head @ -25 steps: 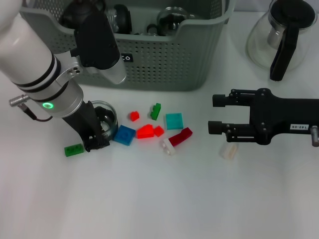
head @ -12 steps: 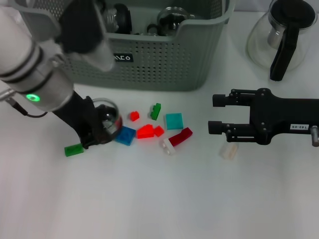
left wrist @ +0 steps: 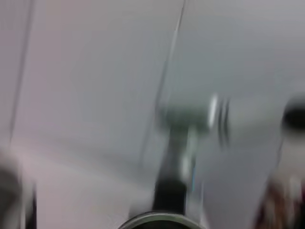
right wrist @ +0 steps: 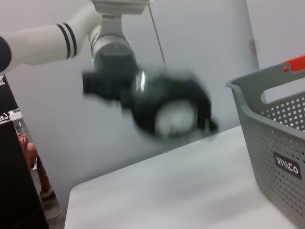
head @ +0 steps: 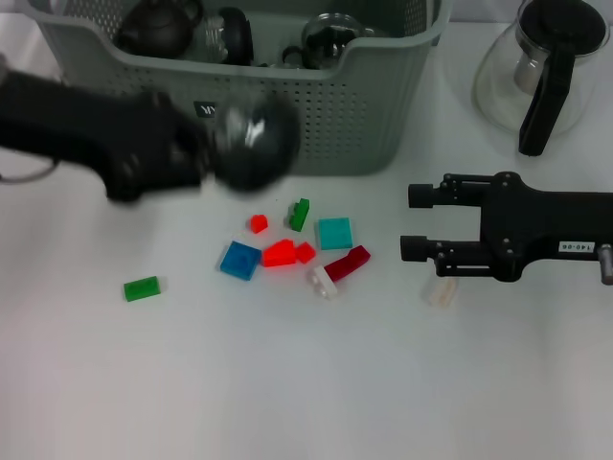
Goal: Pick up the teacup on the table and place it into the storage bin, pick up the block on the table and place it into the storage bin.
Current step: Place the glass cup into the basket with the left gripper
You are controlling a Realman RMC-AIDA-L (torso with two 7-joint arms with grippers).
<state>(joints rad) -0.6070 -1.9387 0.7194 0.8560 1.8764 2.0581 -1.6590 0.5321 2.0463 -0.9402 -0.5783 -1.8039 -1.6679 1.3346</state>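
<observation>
While blurred in the head view, left gripper [head: 206, 153] seen clamped on the rounded, glossy clear-glass teacup [head: 255, 144], lifted off the white table [head: 287, 383] and held against the front wall of the grey-green perforated plastic storage bin [head: 383, 105]. Small coloured plastic blocks [head: 287, 251] lying scattered on the table before the bin. Right gripper [head: 414, 220] level beside the blocks, fingers parted, gripping nothing.
</observation>
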